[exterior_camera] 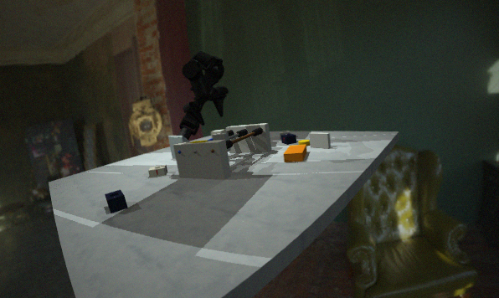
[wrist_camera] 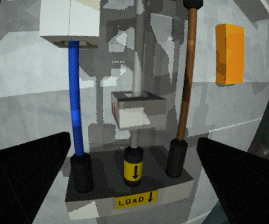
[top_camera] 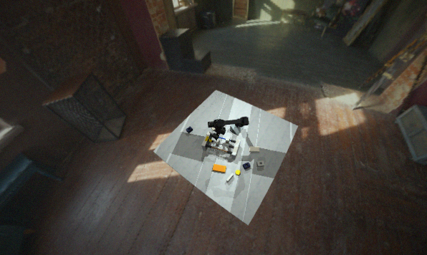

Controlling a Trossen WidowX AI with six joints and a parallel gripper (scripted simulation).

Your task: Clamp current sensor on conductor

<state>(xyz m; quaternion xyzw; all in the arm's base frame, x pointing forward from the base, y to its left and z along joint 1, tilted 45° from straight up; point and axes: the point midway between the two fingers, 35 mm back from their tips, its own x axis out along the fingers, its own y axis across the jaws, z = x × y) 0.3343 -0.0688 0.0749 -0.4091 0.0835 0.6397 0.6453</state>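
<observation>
Your wide-open black two-fingered gripper (exterior_camera: 211, 112) (wrist_camera: 134, 141) holds nothing, apparently leaving the small grey box-shaped sensor (wrist_camera: 139, 111) supported by the grey LOAD conductor (wrist_camera: 138, 65)

So the grey sensor (wrist_camera: 139, 111) is sitting round the middle LOAD conductor (wrist_camera: 138, 65), btw blue (wrist_camera: 75, 105) & brown (wrist_camera: 187, 75) wires; gripper (wrist_camera: 134, 141) is hanging wide open nearby.

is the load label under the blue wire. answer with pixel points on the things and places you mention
No, the yellow LOAD label (wrist_camera: 136, 199) sits below the grey middle conductor (wrist_camera: 138, 65), between the blue (wrist_camera: 75, 107) and brown wires (wrist_camera: 188, 82).
</observation>
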